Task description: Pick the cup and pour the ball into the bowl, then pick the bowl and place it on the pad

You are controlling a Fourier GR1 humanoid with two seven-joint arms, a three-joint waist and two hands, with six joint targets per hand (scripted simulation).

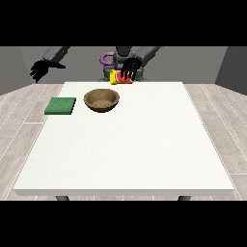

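Cup, yellow and red, tipped on its side above worktop far edge, fingers of robot hand at view's right curled round it. Brown bowl beside green pad. Robot hand at view's left raised; fingers droop relaxed, holding nothing.

One cup, one bowl, one pad, two hands.

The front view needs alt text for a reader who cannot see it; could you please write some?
A hand near the middle of the view has its fingers curled round a yellow and red cup, held tilted above the far edge of a white table. A brown bowl and green pad lie on the table; the other hand hangs free at the view's left.
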